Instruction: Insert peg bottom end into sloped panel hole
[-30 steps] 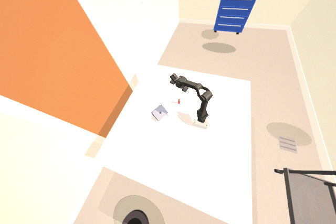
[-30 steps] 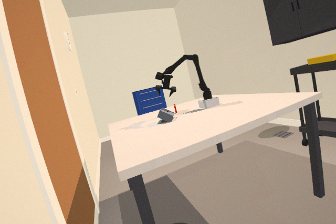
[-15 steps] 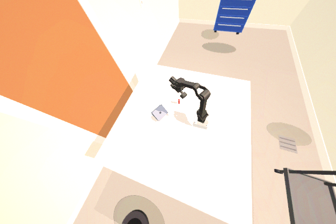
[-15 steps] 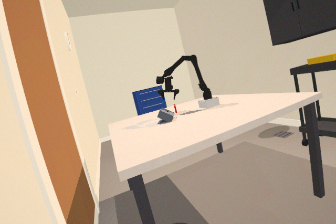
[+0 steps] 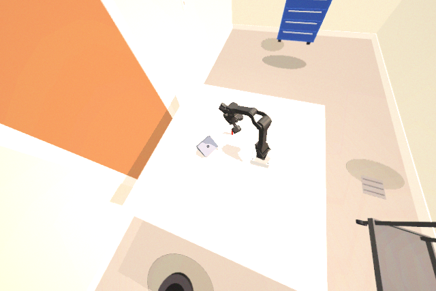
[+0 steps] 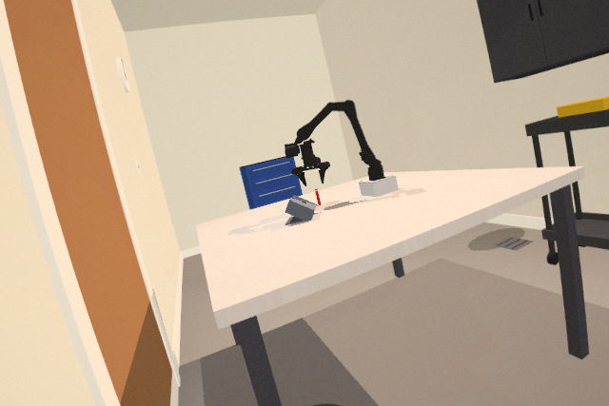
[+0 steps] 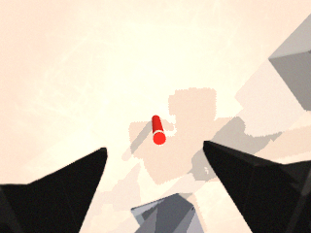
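Note:
A thin red peg (image 5: 232,132) (image 6: 317,197) (image 7: 156,126) stands upright on the table; its top end looks round. A grey-blue block with a sloped panel (image 5: 203,150) (image 6: 298,207) (image 7: 171,216) stands near the peg, cut off at the bottom edge of the wrist view. One dark hole (image 5: 208,146) shows in the panel's face in the top view; its exact shape is too small to tell. My gripper (image 6: 313,183) (image 7: 155,148) is open and empty, pointing down above the peg. In the wrist view the peg appears between the spread fingertips, its top slightly above the line joining them.
The arm's pale base block (image 5: 259,163) (image 6: 378,185) (image 7: 296,73) sits on the table (image 5: 229,203) (image 6: 343,244) and shows at the wrist view's right edge. A blue drawer cabinet (image 5: 309,9) (image 6: 270,183) stands on the floor beyond the table. Arm shadows fall around the peg.

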You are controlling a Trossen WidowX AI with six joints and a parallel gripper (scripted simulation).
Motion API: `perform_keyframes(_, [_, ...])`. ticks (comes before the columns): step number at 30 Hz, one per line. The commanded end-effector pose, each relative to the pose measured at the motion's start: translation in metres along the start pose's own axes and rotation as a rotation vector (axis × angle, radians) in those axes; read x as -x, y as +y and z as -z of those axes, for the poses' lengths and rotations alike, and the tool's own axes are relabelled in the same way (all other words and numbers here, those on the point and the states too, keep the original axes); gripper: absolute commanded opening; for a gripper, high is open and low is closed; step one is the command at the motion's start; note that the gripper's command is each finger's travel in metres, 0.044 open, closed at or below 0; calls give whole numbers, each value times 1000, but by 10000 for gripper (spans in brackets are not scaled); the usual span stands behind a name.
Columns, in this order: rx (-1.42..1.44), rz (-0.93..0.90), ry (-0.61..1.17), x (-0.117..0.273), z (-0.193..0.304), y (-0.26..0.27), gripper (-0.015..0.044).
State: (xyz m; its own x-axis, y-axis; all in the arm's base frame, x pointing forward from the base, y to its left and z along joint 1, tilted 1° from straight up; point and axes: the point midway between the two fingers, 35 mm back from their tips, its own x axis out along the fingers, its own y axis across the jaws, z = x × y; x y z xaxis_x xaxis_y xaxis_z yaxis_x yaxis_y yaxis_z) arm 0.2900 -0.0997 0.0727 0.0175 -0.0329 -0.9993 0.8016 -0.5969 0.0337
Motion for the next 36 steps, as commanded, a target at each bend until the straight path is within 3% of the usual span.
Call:
perform_keyframes(1, [-14, 19, 7, -2, 1, -4, 440])
perform_keyframes(36, [-14, 19, 7, -56, 2, -5, 440])
